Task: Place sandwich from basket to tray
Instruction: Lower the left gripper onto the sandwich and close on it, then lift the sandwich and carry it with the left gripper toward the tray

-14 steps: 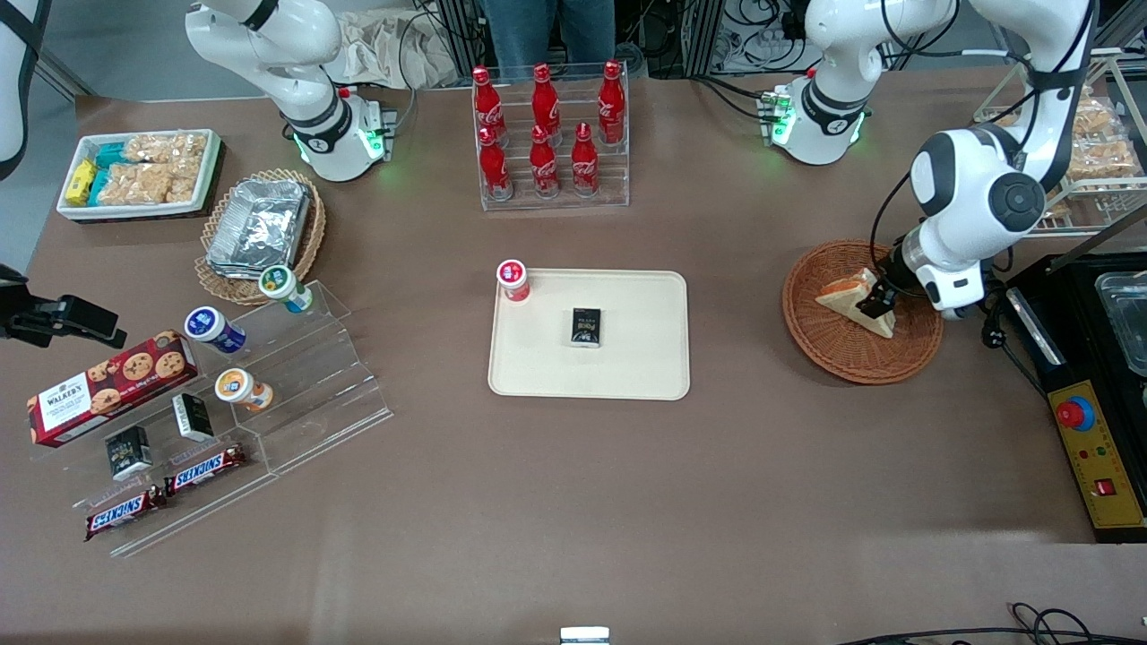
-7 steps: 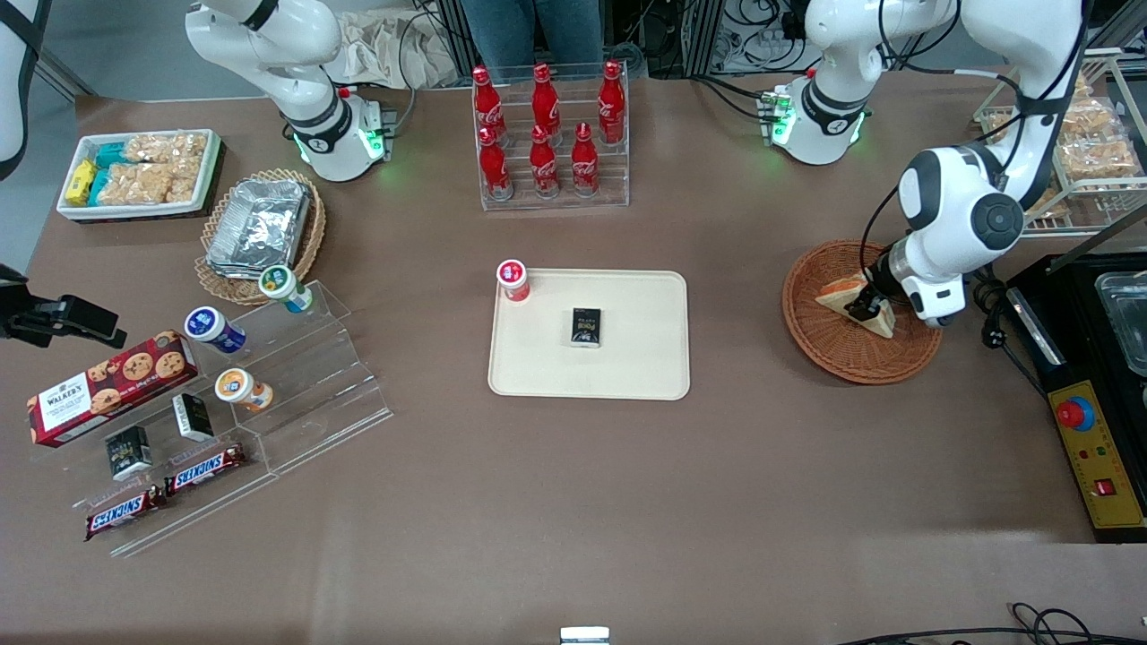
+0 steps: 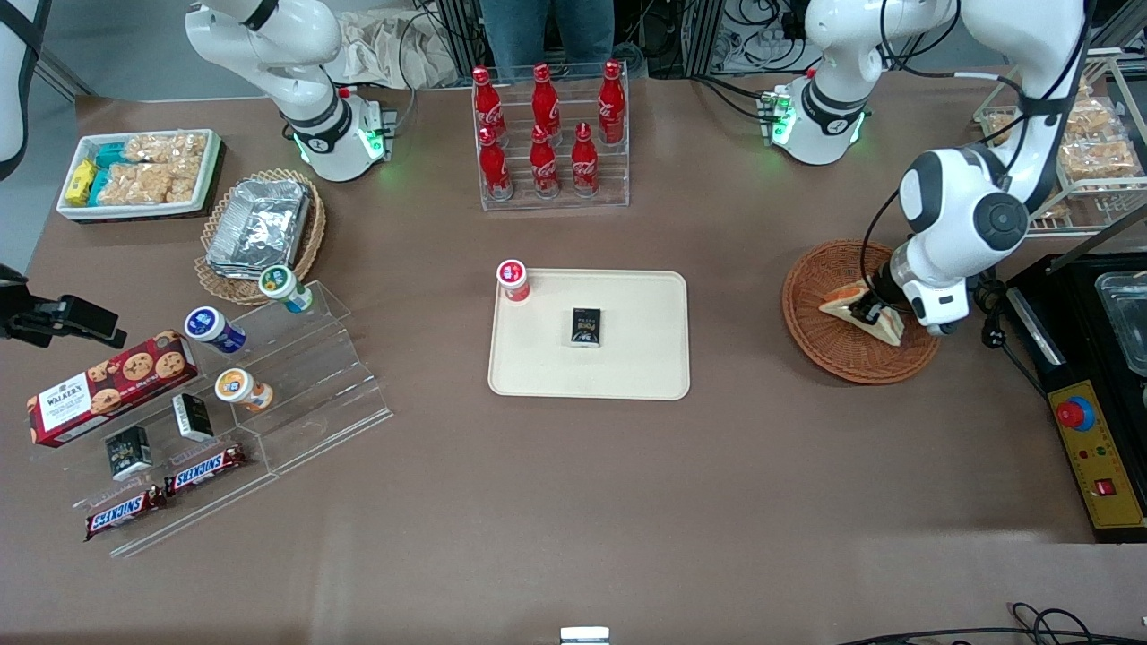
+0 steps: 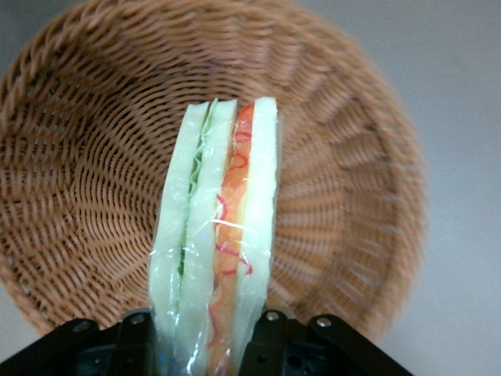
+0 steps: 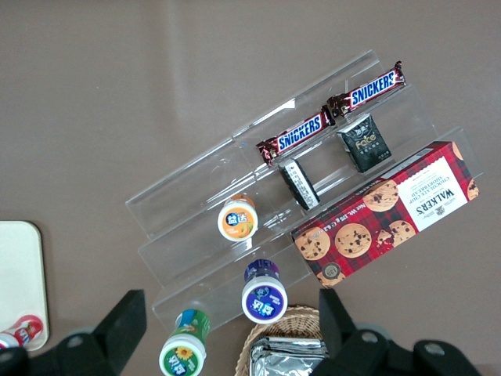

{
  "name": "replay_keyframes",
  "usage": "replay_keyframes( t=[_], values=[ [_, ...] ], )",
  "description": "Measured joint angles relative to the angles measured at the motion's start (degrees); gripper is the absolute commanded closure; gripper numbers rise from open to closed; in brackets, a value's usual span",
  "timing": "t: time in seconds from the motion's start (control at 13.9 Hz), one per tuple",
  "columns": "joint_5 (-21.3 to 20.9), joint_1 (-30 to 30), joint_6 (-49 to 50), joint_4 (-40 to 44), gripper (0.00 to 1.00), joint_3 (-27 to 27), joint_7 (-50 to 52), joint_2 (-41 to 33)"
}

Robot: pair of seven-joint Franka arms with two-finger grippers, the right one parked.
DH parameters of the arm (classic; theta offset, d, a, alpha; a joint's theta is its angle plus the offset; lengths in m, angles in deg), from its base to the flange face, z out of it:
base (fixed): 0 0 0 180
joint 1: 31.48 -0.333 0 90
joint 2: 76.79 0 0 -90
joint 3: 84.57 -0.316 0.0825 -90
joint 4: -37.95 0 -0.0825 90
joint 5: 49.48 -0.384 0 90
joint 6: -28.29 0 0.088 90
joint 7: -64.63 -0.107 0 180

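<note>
Sandwich in basket, between gripper fingers.

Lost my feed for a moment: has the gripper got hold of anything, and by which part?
The gripper is shut on the sandwich, fingers against its two bread faces at one end, over the basket.

2 Snickers bars and a cookie box sit on clear acrylic steps.

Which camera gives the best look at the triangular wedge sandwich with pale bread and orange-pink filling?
The left wrist view: the wrapped sandwich fills it edge-on, layers visible, held between the gripper fingers above the reddish-brown woven basket. The front view shows only a small wedge partly covered by the arm. The right wrist view misses it.
</note>
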Motion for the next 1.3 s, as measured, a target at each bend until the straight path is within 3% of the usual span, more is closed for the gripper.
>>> replay_keyframes(
  t=[0.29,0.43,0.79,1.08,1.3],
  values=[
    [0.3,0.6,25.4,20.5,1.00,4.6,0.0,-2.6],
    [0.7,0.8,32.8,28.9,1.00,6.9,-4.1,-1.1],
    [1.0,4.0,34.2,32.2,1.00,16.5,-12.3,2.7],
    [0.7,8.1,31.8,32.2,1.00,20.5,-21.2,5.3],
    [-4.9,13.4,28.3,32.0,1.00,20.8,-27.3,7.9]
  ],
)
